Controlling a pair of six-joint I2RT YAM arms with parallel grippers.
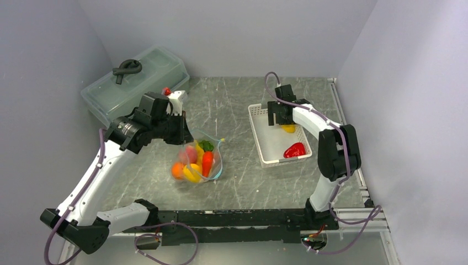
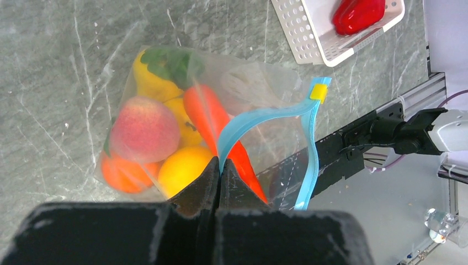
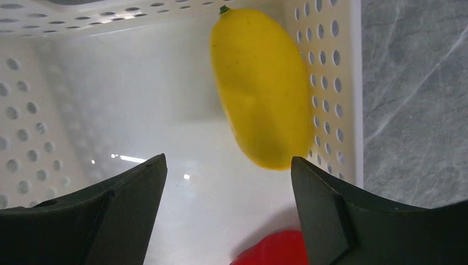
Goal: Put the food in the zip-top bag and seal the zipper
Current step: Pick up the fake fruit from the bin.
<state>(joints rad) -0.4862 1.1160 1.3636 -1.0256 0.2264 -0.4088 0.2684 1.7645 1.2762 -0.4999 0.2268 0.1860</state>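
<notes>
Pinched shut, the jaws of the left gripper point(image 2: 219, 171) clamp the teal-blue zipper point(image 2: 265, 116) at one end of the zip-top bag's point(image 2: 259, 83) mouth. The two halves of the strip bow apart from that pinch, and I judge the grip is meant to keep the mouth gaping for loading. The bag lies near the middle of the worktop point(image 1: 237, 99), a little toward its near edge. Food already inside includes a peach point(image 2: 144, 128), carrot point(image 2: 207, 113), orange point(image 2: 118, 174), lemon point(image 2: 182, 171) and green piece point(image 2: 174, 61).

Over by the worktop's right edge, the right gripper point(image 3: 227, 160) has its jaws wide apart with nothing between them. It hangs inside the white basket point(image 1: 259, 135), just above a yellow mango point(image 3: 262, 94). A red pepper point(image 1: 294, 150) lies at the basket's near end. These two are not yet bagged, so sealing must wait.

The mango lies just beside the basket's perforated wall, which by my reckoning leaves little room for a finger on that side. A yellow slider point(image 2: 318, 92) sits at the zipper's far end. A translucent lidded box point(image 1: 138, 83) occupies the far-left corner, well apart from both.
</notes>
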